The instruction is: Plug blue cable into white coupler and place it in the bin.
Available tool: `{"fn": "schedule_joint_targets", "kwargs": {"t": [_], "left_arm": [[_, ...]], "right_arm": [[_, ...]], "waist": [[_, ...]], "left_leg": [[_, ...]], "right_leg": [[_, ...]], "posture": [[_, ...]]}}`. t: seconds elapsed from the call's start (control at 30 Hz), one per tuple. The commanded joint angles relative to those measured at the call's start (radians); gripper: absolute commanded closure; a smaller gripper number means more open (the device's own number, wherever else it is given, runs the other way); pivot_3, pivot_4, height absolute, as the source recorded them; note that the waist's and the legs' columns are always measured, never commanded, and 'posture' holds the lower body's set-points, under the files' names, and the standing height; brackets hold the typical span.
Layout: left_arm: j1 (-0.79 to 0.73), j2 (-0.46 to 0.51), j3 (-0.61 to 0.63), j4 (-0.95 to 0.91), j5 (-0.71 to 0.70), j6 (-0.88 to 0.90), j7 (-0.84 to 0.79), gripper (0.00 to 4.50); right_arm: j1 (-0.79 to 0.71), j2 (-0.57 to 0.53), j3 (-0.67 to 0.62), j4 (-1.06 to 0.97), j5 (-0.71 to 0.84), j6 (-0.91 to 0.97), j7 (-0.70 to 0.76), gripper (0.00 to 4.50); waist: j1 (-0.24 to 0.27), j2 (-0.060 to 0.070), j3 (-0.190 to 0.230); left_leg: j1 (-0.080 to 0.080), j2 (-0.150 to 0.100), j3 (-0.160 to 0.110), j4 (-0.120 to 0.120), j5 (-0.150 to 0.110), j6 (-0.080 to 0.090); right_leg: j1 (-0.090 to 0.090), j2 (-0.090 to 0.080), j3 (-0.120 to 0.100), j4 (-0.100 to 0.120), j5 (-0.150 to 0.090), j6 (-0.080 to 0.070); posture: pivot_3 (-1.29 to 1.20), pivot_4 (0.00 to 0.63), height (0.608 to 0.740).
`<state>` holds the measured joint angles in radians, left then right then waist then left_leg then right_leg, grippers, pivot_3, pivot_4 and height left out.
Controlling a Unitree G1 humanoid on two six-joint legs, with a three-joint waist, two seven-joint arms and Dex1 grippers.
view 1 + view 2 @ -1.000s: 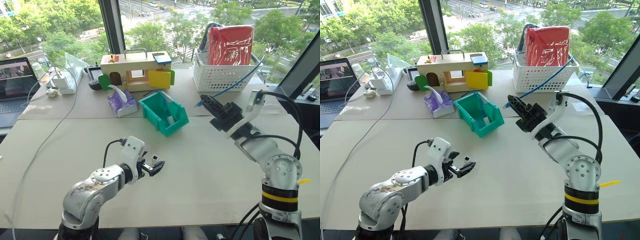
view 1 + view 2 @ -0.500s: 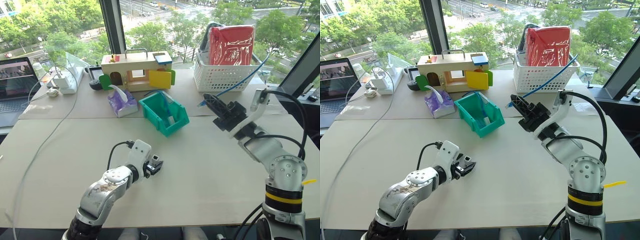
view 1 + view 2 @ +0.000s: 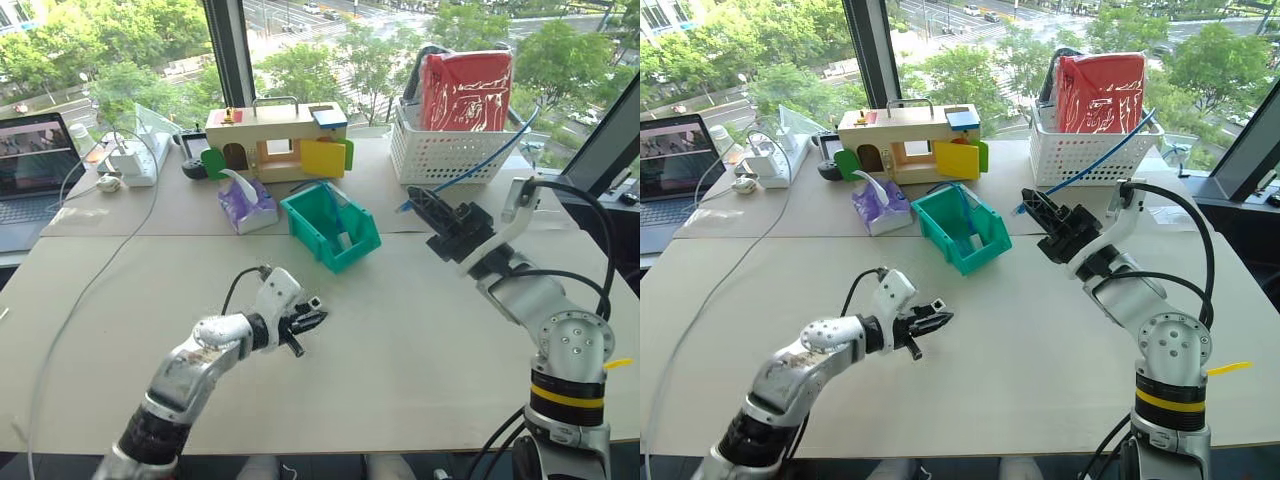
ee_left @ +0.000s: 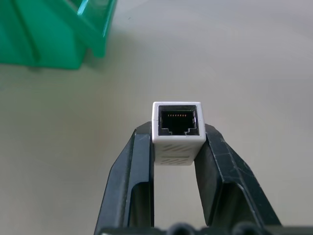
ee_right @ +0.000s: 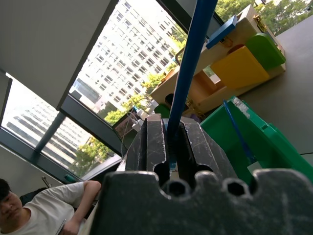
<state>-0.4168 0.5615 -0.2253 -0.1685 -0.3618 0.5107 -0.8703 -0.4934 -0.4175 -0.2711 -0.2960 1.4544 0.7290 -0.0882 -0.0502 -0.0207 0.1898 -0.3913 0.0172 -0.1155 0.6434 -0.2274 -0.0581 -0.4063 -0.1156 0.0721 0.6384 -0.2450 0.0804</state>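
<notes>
The white coupler (image 4: 177, 129) is pinched between the two black fingers of my left gripper (image 3: 308, 322), its dark socket facing the wrist camera, a little above the table's middle. My right gripper (image 3: 415, 200) hovers higher, to the right of the bin, shut on the blue cable (image 5: 188, 68). A short end sticks out past the fingers, and the rest of the cable (image 3: 480, 160) climbs back over the white basket. The teal bin (image 3: 300, 222) stands beyond my left gripper, with another blue cable and a small white piece inside.
A white lattice basket (image 3: 450, 150) with a red bag stands at the back right. A wooden toy house (image 3: 270, 140) and a purple tissue pack (image 3: 245, 205) sit behind the bin. A laptop (image 3: 35, 160), a power strip (image 3: 130, 160) and a white cord (image 3: 90, 270) lie at the left.
My left gripper has gone from open to shut on the white coupler, rolled its wrist and shifted a little over the table. The right arm has not moved.
</notes>
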Motion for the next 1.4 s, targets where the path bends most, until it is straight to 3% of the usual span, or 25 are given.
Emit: {"fn": "schedule_joint_targets", "kwargs": {"t": [0.03, 0.2, 0.4, 0.6, 0.97, 1.4], "left_arm": [[-0.093, 0.045, -0.044, 0.204, 0.042, -0.273, -0.301, 3.84], [-0.163, -0.013, -0.078, 0.327, 0.088, -0.369, -0.377, 3.84], [-0.187, -0.055, -0.125, 0.273, 0.192, -0.18, -0.244, 3.84], [-0.225, -0.034, -0.194, 0.251, 0.265, -0.053, -0.26, 3.84], [-0.29, -0.137, -0.27, 0.217, 0.328, 0.181, -0.166, 3.84], [-0.242, -0.209, -0.216, 0.064, 0.262, 0.443, -0.054, 3.84]], "right_arm": [[-0.002, 0.007, -0.019, -0.053, 0.0, -0.023, 0.01, 4.5], [0.049, 0.034, -0.011, -0.117, -0.013, -0.033, -0.033, 4.5], [0.167, 0.081, 0.096, -0.254, -0.112, -0.004, -0.195, 4.5], [0.259, 0.122, 0.229, -0.323, -0.203, 0.027, -0.294, 4.5], [0.304, 0.218, 0.301, -0.299, -0.305, 0.029, -0.322, 4.5], [0.359, 0.321, 0.31, -0.214, -0.347, 0.026, -0.275, 4.5]], "waist": [[-0.001, 0.001, 0.0], [0.005, 0.001, 0.0], [0.0, 0.001, 0.0], [-0.012, 0.001, -0.001], [-0.003, 0.001, -0.001], [0.004, 0.001, -0.001]], "left_leg": [[0.0, 0.0, 0.0, 0.0, 0.0, 0.0], [-0.003, 0.0, 0.0, -0.001, 0.0, 0.001], [-0.006, 0.0, -0.001, 0.0, -0.001, 0.001], [-0.005, 0.0, -0.002, 0.0, 0.0, 0.001], [-0.002, 0.0, -0.002, 0.0, 0.0, 0.001], [0.0, 0.0, -0.002, 0.0, 0.0, 0.001]], "right_leg": [[0.0, 0.0, 0.0, -0.001, 0.0, 0.0], [0.0, 0.0, 0.0, -0.007, 0.0, 0.0], [-0.002, 0.0, -0.001, -0.007, 0.0, 0.001], [-0.002, 0.0, 0.0, -0.003, 0.0, 0.001], [0.0, 0.0, 0.0, -0.002, 0.0, 0.001], [0.002, 0.0, 0.0, -0.003, 0.0, 0.001]], "posture": [[0.0, 0.15, 0.74], [0.0, 0.15, 0.74], [0.0, 0.15, 0.74], [0.0, 0.15, 0.74], [0.0, 0.15, 0.74], [0.0, 0.15, 0.74]]}}
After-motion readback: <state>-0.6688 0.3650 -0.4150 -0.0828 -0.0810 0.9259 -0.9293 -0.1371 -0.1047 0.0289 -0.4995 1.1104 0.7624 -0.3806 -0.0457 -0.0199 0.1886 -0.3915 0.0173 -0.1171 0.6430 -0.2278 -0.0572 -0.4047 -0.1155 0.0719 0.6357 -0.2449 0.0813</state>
